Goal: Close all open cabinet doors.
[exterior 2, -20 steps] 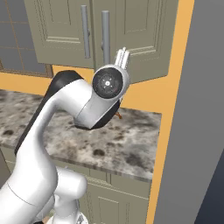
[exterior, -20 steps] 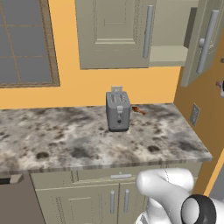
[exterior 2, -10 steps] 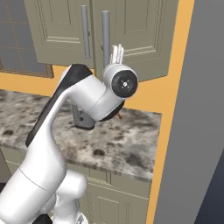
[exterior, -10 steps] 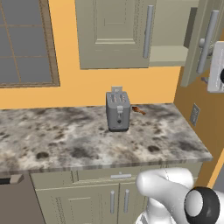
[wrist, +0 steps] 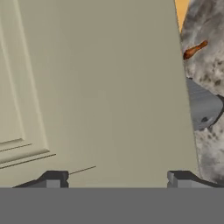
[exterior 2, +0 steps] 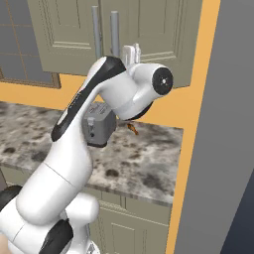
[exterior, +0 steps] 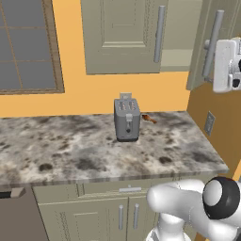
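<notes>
Arm raised, pincer [wrist: 114, 178] tips spread apart

My arm [exterior 2: 74, 163] is a chain of glossy white, rounded segments with a black band along its upper link, round black caps with pale centres at the joints, a boxy white hand [exterior: 226, 65], and two small dark grey fingertips [wrist: 52, 178] on the pincer [wrist: 116, 179].

In the hand view, a cabinet door [wrist: 96, 92] is seen close ahead of both fingertips [wrist: 53, 178], its edge lying just past the right one. Beyond that edge, a toaster [wrist: 202, 107] is set on the counter [wrist: 214, 153], with a small item [wrist: 194, 49] lying farther off.
</notes>
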### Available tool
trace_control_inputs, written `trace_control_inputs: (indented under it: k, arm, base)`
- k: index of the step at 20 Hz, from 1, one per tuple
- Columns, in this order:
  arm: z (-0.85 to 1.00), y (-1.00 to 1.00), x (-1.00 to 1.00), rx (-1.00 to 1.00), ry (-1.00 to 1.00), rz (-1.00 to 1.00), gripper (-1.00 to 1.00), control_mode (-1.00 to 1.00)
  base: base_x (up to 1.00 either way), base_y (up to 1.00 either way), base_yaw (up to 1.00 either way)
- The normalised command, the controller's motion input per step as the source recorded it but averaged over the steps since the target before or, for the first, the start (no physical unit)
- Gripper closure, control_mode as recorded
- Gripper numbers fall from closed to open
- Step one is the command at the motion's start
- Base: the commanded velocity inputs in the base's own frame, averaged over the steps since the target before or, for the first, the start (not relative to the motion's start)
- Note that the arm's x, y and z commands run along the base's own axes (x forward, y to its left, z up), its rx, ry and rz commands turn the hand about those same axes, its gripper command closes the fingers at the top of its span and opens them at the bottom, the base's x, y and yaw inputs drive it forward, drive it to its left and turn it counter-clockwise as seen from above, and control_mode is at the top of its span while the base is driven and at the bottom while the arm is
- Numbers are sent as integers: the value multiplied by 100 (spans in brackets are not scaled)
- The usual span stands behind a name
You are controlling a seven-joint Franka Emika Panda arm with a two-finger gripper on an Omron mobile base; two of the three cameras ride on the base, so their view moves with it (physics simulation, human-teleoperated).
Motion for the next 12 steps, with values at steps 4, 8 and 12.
trace_control_inputs:
  k: [4, 8, 12]
  arm:
    - [0, 34, 56, -2, 0, 16, -100, -100]
    - [-3, 35, 62, -7, 0, 3, -100, -100]
    - [-11, 20, 76, -4, 0, 0, -100, -100]
  base:
    - [0, 0, 0]
    - [0, 0, 0]
    - [0, 0, 0]
